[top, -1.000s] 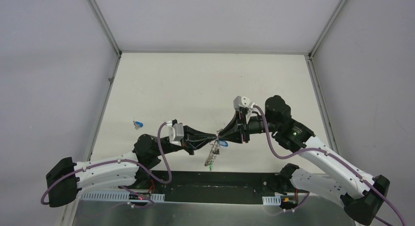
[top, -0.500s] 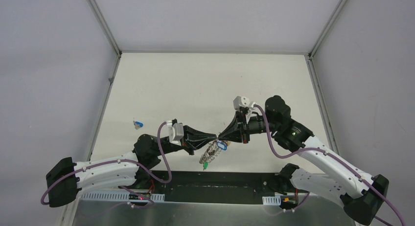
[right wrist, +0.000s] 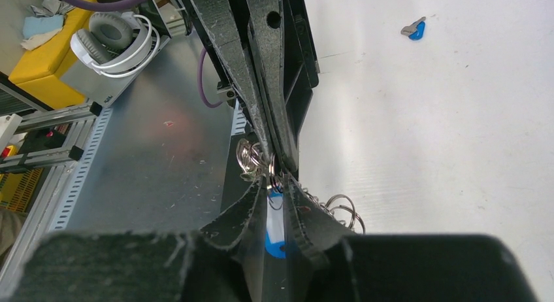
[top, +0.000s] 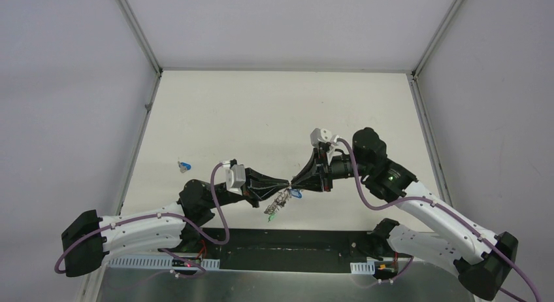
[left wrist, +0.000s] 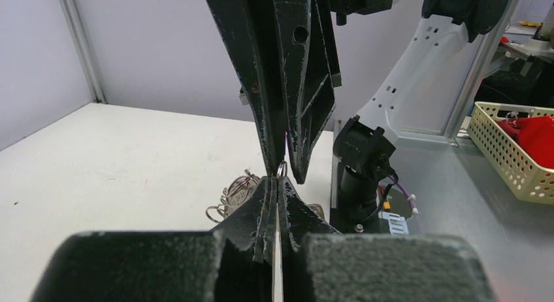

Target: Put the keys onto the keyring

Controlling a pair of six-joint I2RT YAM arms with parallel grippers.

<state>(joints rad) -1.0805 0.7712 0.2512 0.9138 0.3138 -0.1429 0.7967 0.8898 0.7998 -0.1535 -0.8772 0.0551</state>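
The job is sitting mid-way, by my reading. The left tool (top: 285, 182) and the right tool (top: 294, 182) are meeting tip to tip above the near middle of the counter (top: 261, 112). The left tool's fingers are pressing together on the keyring (top: 279, 200), which is dangling at about six o'clock from that meeting point, its wire loops bunching below. The right tool is slightly open around the ring, and a blue-headed key (right wrist: 274, 231) is hanging beyond its fingers, so threading this key looks to be the step in hand; whether it is already hooked on, the views are not showing.

A green-tagged key (top: 274, 210) is hanging at the ring's low end, apparently already on. A second blue-headed key (top: 185, 165) is lying loose on the counter, well apart at roughly nine o'clock from the left tool, and is waiting to be fetched.

Counting: two tools, one keyring, two blue keys, one green. Any further keys among the loops are too small to make out.
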